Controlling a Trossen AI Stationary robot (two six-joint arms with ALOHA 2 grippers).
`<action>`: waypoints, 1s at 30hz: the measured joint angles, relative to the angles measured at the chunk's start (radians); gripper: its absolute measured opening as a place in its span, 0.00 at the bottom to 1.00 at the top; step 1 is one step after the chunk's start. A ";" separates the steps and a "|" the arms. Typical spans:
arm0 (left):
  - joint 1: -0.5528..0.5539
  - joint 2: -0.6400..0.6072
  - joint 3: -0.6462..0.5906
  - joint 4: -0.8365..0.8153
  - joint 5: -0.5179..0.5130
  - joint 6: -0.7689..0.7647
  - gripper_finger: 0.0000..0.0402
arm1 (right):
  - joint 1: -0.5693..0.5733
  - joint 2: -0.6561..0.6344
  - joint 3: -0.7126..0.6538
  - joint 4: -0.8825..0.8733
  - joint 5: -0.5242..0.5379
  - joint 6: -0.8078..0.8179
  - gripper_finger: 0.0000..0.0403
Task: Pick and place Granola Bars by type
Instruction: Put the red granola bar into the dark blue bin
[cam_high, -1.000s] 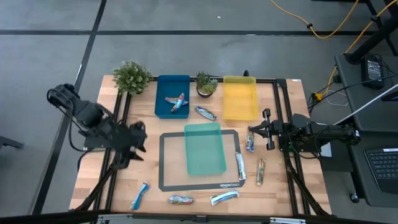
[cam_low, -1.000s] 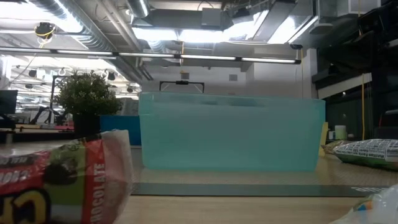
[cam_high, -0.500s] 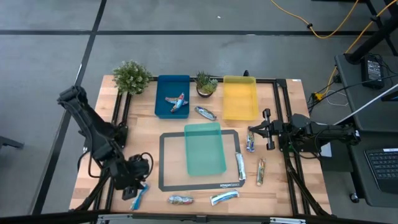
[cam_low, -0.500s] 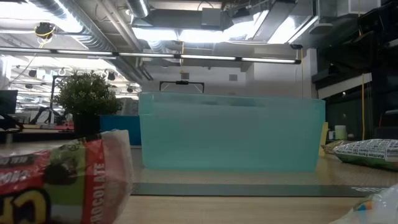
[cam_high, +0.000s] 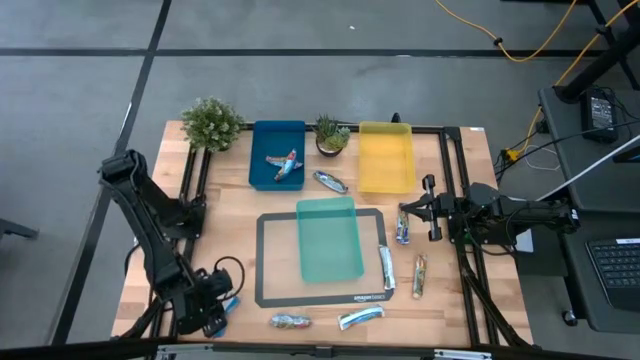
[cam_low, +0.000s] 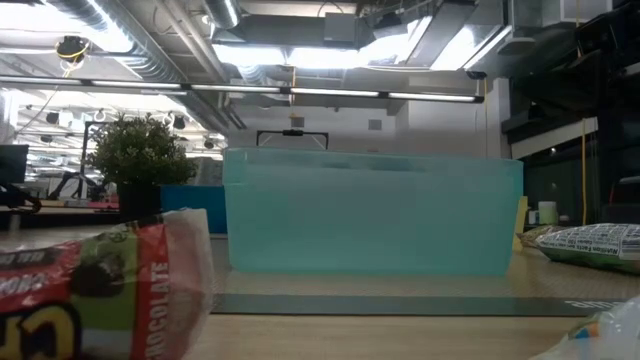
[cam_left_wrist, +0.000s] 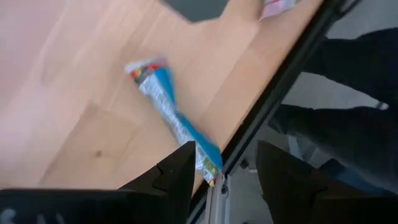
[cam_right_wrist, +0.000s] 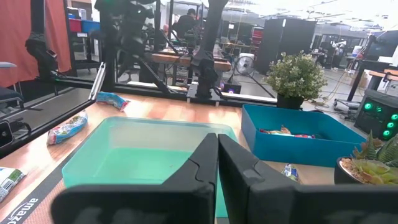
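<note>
Wooden table (cam_high: 150, 215) w/ black frame rails, grey floor around it. Blue tray (cam_high: 277, 155), yellow tray (cam_high: 386, 157) at far edge, teal tray (cam_high: 330, 238) centre on a dark mat (cam_high: 266, 262).

Left pincer (cam_high: 215, 308) low over near-left corner of table, directly above a blue-wrapped bar (cam_left_wrist: 171, 112) lying flat by the edge rail. Left wrist view: fingers (cam_left_wrist: 176, 176) spread apart, bar's end showing between them; contact not confirmed.

Right pincer (cam_high: 408, 216) parked at right side of mat, fingers pressed together, nothing held. A blue-silver bar (cam_high: 402, 231) lies just beside it.

Other bars: two in blue tray (cam_high: 284, 165), one betw. blue and yellow trays (cam_high: 330, 181), two right of mat (cam_high: 387, 268), two along near edge (cam_high: 291, 321).
</note>
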 joint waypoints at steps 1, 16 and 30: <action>-0.005 0.009 0.000 0.000 0.006 -0.030 0.41 | 0.000 0.000 0.000 0.000 0.000 0.000 0.04; -0.019 0.083 0.000 0.019 -0.034 -0.159 0.63 | 0.000 0.000 0.000 0.000 0.000 0.000 0.04; -0.003 0.223 0.000 0.073 -0.031 -0.220 0.71 | 0.000 0.000 0.000 0.000 0.000 0.000 0.04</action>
